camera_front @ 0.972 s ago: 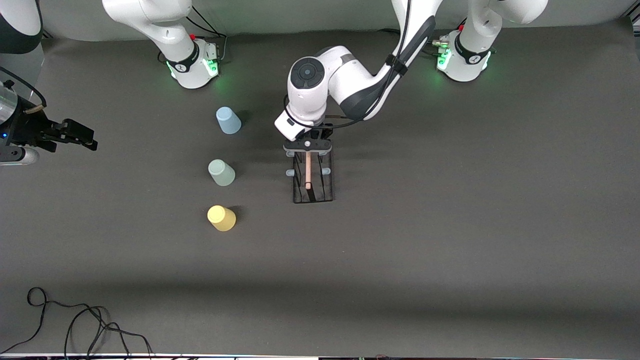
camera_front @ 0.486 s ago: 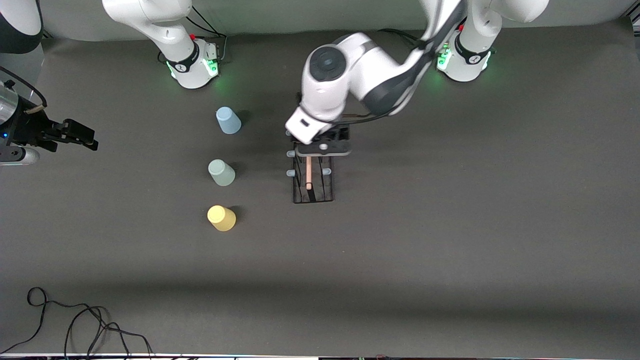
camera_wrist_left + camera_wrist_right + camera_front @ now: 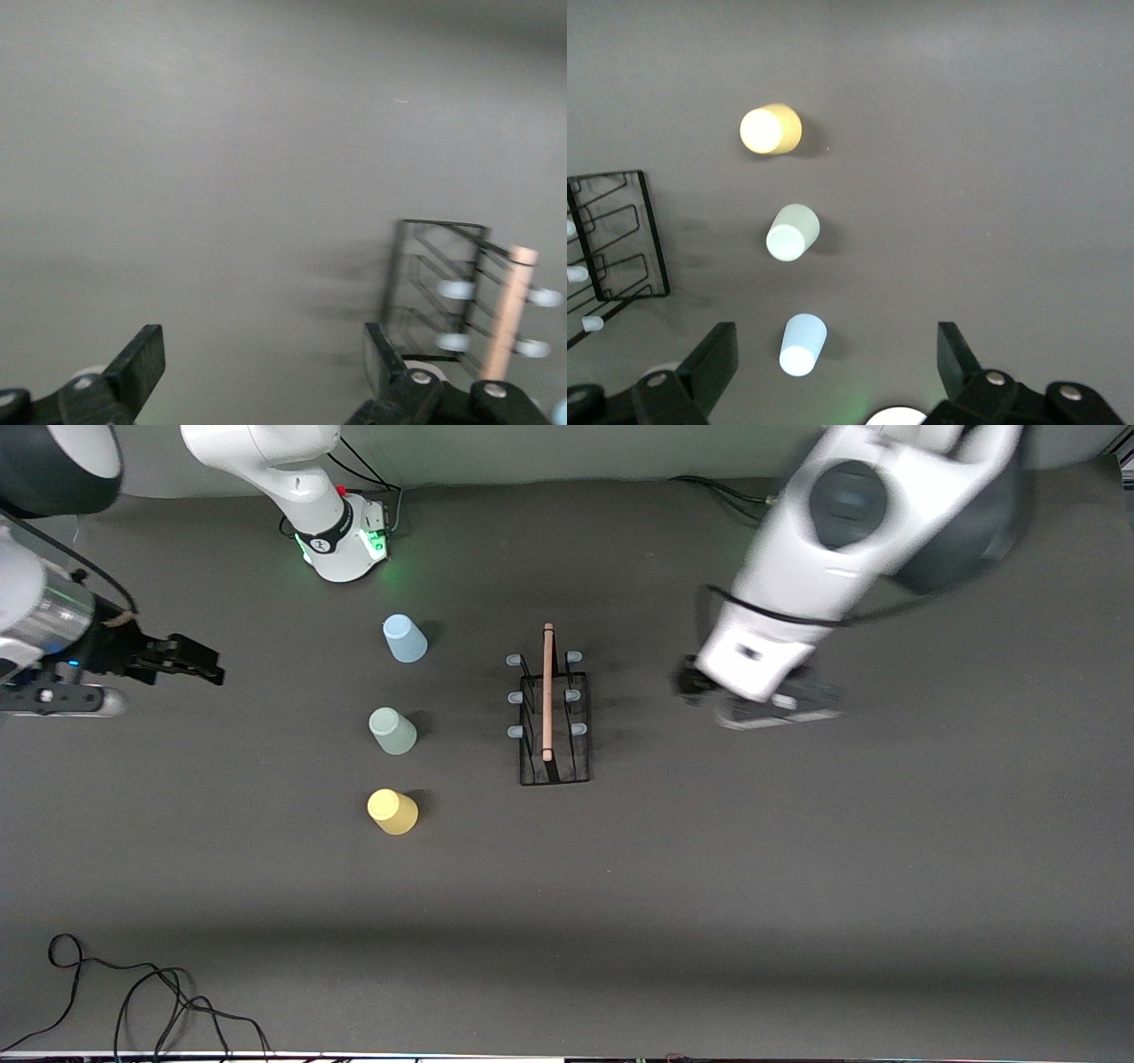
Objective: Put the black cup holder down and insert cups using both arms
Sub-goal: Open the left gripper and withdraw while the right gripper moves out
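From the front, the black wire cup holder with a light wooden rod along its top [image 3: 551, 713] stands upright mid-table, apparently already placed, its pale blue prong tips free to take cups. The small tapered plastic cups stand mouth-down in a row toward the right arm's end: the light blue cup [image 3: 404, 638] farthest from the camera, the pale green cup [image 3: 392, 731] in the middle, the yellow cup [image 3: 392, 811] nearest. The left gripper [image 3: 769, 707] hangs over bare table toward the left arm's end, the right gripper [image 3: 190, 661] over the table's edge. A black cable [image 3: 124, 1001] lies well clear. In the left wrist view the left gripper's fingers [image 3: 142, 363] are spread and empty. In the right wrist view the right gripper's fingers [image 3: 955, 354] stand wide apart above the cups, nothing blocking them.
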Motion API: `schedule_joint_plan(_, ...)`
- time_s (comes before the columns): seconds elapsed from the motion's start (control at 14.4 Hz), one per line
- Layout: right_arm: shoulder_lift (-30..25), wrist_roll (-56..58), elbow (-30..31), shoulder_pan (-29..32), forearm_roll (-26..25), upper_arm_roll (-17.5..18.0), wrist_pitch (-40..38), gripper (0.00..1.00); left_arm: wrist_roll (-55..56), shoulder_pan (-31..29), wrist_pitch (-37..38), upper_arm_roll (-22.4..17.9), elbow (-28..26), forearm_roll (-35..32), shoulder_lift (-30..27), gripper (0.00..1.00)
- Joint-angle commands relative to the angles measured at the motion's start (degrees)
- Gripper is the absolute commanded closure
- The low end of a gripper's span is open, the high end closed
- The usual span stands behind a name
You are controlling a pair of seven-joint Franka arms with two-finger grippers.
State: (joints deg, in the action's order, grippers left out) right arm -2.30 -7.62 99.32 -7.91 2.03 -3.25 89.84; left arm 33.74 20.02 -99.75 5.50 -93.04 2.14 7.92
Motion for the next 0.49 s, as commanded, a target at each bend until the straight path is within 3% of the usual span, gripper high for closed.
schedule_joint_plan(0.0,-2.18,-5.80,6.74,-2.71,0.79,-0.26,5.32,0.00,-8.83,-9.69,0.61,0.56,-5.22,-0.55,-4.92,0.00)
schedule_joint_plan(0.21,-3.85,-6.62,15.52,-4.30,0.79,-0.35,14.28,0.00,-17.89,-17.18,1.22,0.39,-6.88,-2.73,-6.94,0.00)
schedule_joint_plan(0.42,-5.00,-8.64,25.63,-6.06,0.79,-0.35,24.91,0.00,-27.01,-20.79,4.20,0.21,-7.51,-6.88,-9.06,0.00)
